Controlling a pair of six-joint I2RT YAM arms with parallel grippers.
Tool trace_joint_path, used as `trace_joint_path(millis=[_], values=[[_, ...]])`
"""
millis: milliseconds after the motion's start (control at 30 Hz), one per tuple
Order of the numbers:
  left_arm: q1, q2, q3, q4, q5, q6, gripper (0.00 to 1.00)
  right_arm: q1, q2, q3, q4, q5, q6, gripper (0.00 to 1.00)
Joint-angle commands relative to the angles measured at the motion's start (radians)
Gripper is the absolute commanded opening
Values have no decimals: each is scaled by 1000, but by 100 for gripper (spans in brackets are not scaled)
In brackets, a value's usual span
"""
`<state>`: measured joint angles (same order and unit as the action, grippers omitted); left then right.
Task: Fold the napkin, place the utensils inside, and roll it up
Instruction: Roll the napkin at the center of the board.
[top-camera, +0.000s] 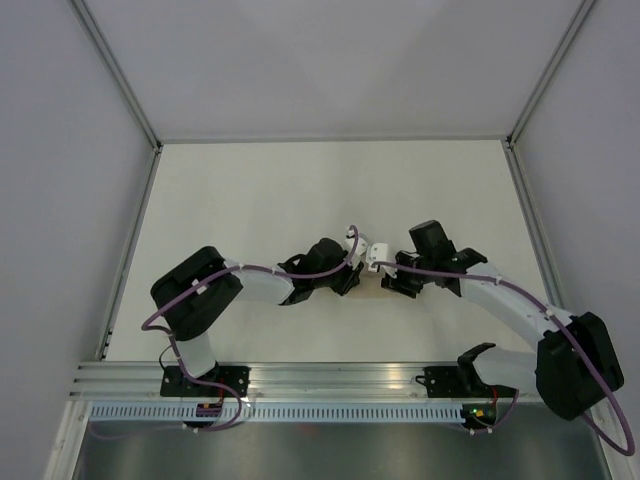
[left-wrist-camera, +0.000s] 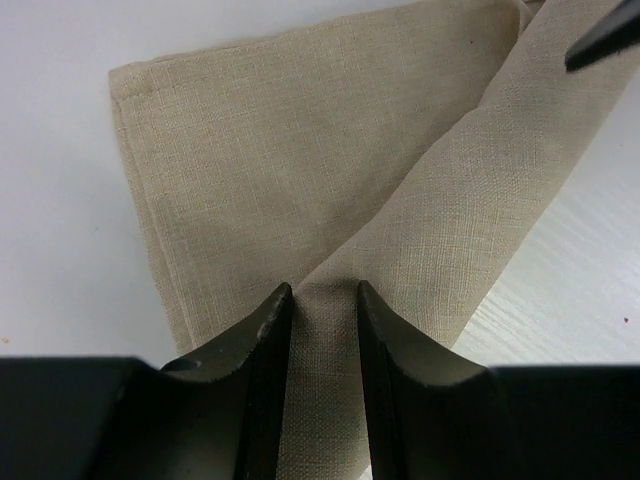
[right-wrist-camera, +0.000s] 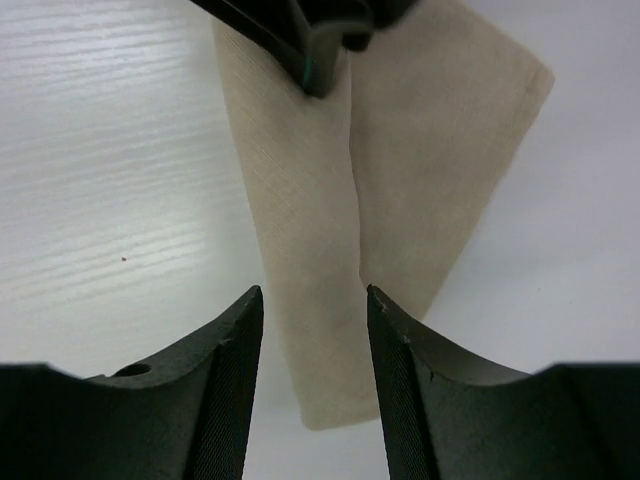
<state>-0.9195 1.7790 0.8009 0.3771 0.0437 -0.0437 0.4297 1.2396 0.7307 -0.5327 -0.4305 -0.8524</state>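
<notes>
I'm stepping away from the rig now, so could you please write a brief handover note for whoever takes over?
Left gripper: fingers straddle the folded-over band of the napkin; grip unclear.
Right gripper: open, above the band's other end.
Napkin: folded, lying on the table between both arms.
Utensils: not visible in any view.
Left to do: locate utensils, confirm they are inside, finish rolling.

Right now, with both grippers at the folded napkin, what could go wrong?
The left gripper straddles a raised fold of the napkin; a pull could drag the layers apart. The right gripper sits close to the left one over the same strip, so they might collide. No utensils show; if inside, they could slide out.
</notes>
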Motion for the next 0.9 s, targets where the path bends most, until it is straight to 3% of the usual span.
trace_joint_path(millis=[0, 300, 667, 867], values=[[4, 46, 12, -55, 94, -54, 38, 73, -87, -74, 210, 96, -1, 52], [47, 60, 29, -96, 182, -84, 37, 286, -106, -203, 321, 245, -2, 49], [73, 94, 61, -155, 266, -84, 36, 388, -88, -327, 513, 453, -10, 46], [90, 103, 73, -167, 307, -84, 36, 412, -57, -367, 568, 490, -19, 45]])
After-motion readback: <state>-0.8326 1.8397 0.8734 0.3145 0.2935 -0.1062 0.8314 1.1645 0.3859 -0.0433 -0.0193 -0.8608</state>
